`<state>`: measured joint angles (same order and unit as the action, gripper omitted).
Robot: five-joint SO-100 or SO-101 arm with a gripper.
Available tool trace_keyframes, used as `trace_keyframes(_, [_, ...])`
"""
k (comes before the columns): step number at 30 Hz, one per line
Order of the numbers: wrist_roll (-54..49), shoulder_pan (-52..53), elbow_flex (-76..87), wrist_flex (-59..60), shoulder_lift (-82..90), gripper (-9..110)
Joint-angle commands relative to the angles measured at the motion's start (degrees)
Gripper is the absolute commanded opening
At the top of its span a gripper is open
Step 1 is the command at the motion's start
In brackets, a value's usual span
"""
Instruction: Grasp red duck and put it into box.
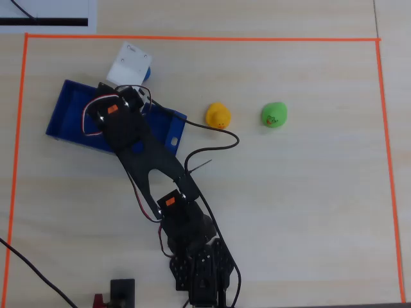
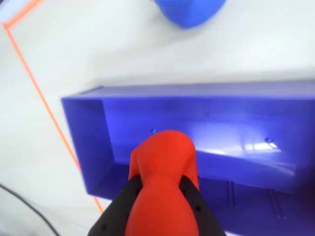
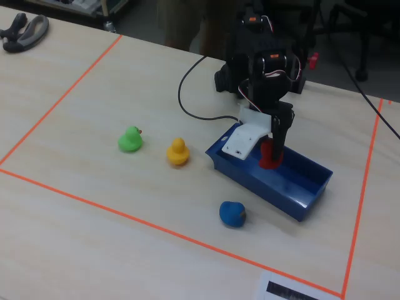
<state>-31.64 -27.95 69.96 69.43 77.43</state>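
Red duck [image 2: 165,162] is clamped in the pincer [image 3: 272,159], suspended inside the blue box [image 3: 310,187]; contact with its floor cannot be determined.

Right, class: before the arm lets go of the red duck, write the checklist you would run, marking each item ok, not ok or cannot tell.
1. Red duck held by the gripper: ok.
2. Duck over the box opening, inside its walls: ok.
3. Box floor below the duck free of other toys: ok.
4. Yellow duck, green duck and blue duck outside the box: ok.
5. Duck's height above the floor: cannot tell.
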Motion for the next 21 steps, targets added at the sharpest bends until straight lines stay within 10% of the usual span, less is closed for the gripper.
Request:
trace_keyframes(1, [0.4, -2.6, 2.0, -1.9, 3.3, 0])
trace_keyframes(13, [-11.3, -5.6, 15.6, -6.4, 6.5, 31])
trace_keyframes(21, [-13.7, 6.5, 15.0, -13.0, 26.1, 0])
